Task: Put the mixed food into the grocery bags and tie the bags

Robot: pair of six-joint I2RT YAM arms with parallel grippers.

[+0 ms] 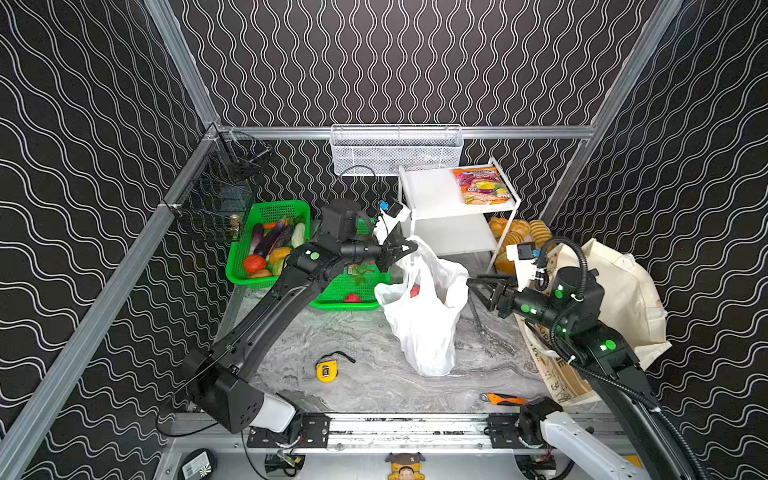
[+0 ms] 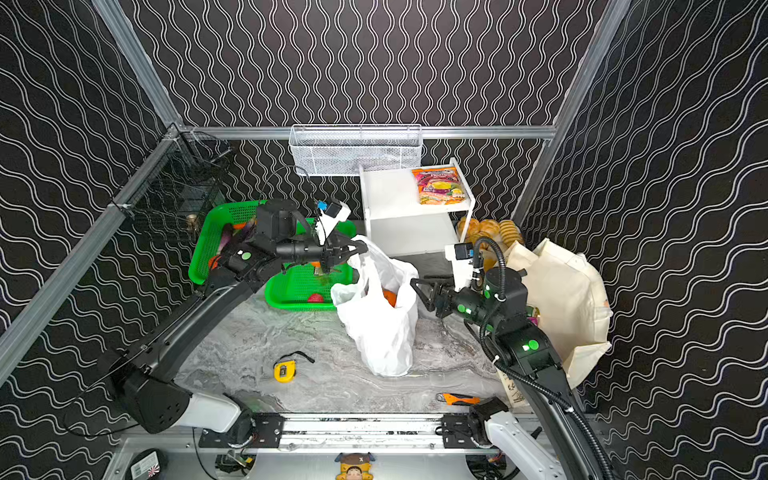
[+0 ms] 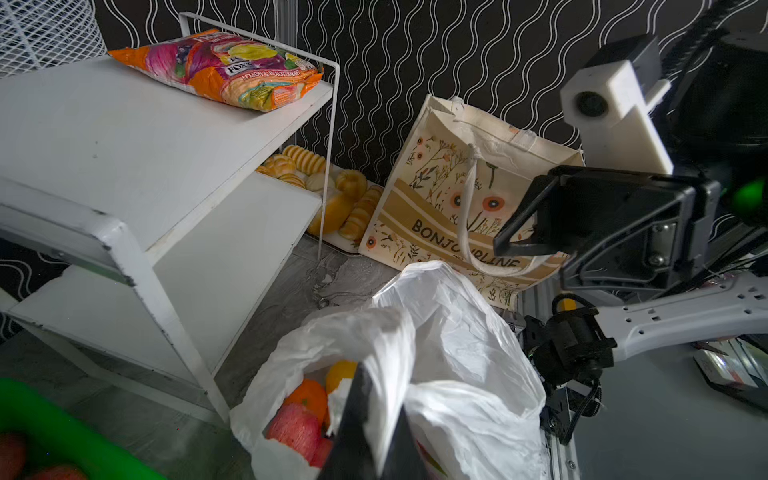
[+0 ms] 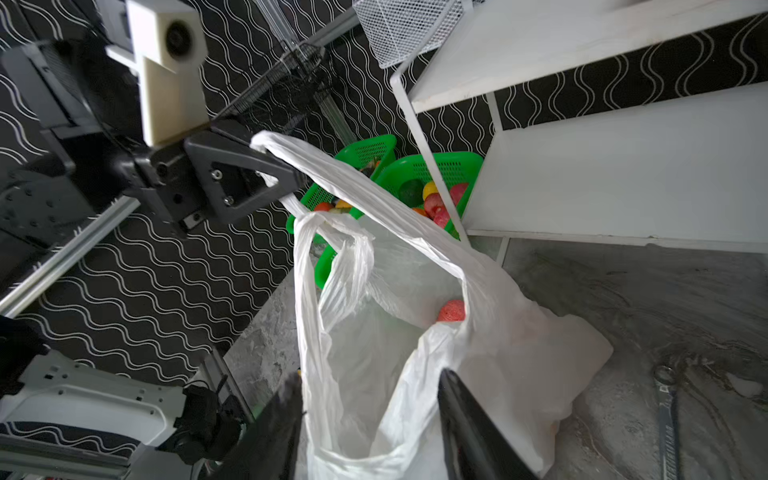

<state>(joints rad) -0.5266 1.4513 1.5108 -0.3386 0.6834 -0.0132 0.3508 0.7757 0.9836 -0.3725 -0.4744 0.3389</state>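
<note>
The thin white plastic handle bag (image 1: 424, 324) stands open at the middle of the grey marbled tabletop (image 1: 353, 353), with red, orange and yellow toy fruits (image 3: 303, 415) inside. The left gripper (image 4: 291, 180) is clamped tight on one of its handle loops (image 4: 353, 183), holding it raised; the other loop (image 4: 332, 249) hangs loose. The right gripper (image 1: 478, 291) has its jaws about half apart with the bag's rim between them, unpinched. The large cream printed cloth tote (image 1: 619, 291) sits at the table's right edge behind the right arm. An orange-purple candy packet (image 1: 482, 185) lies on the white two-tier shelf (image 1: 432, 195).
</note>
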